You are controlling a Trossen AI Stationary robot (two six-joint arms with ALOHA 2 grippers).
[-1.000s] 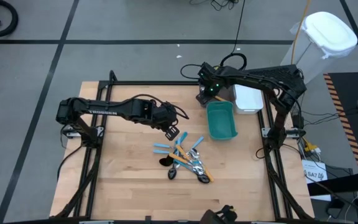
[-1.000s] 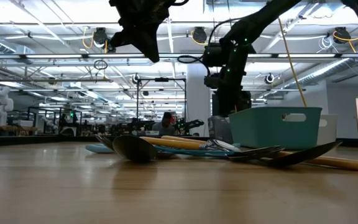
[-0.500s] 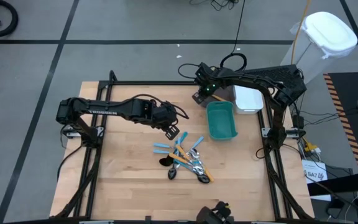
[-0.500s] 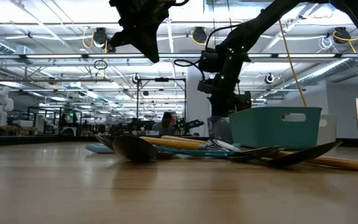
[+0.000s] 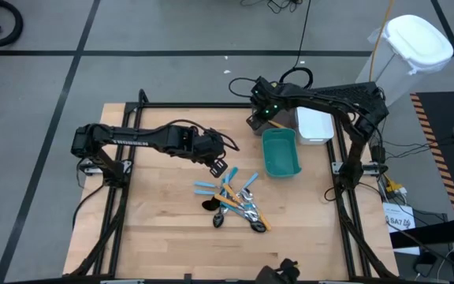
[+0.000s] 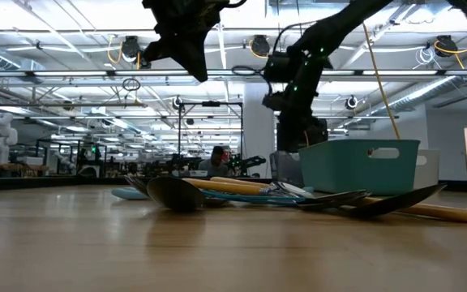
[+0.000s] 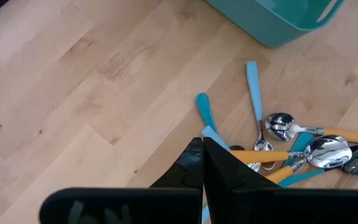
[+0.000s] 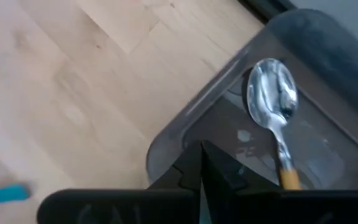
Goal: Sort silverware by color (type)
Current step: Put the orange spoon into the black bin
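Observation:
The silverware (image 5: 235, 201) lies in a loose pile near the table's middle: light-blue-handled pieces (image 7: 252, 84), orange-handled silver spoons (image 7: 303, 132) and dark spoons (image 6: 173, 193). My left gripper (image 5: 218, 168) hangs shut and empty above the pile's far-left edge, its fingertips (image 7: 202, 152) together. My right gripper (image 5: 257, 120) is shut and empty over the gray bin (image 8: 185, 118) at the far side. One orange-handled spoon (image 8: 273, 99) lies flat on that bin's floor.
A teal bin (image 5: 280, 151) stands right of the pile, with a white bin (image 5: 312, 125) behind it beside the gray one. Bare wood stretches along the table's left and near sides. A black frame runs round the table edges.
My right gripper swung a little toward the table's left, then came back toward the right over the gray bin, and went from slightly open to shut. The left arm and the pile kept still.

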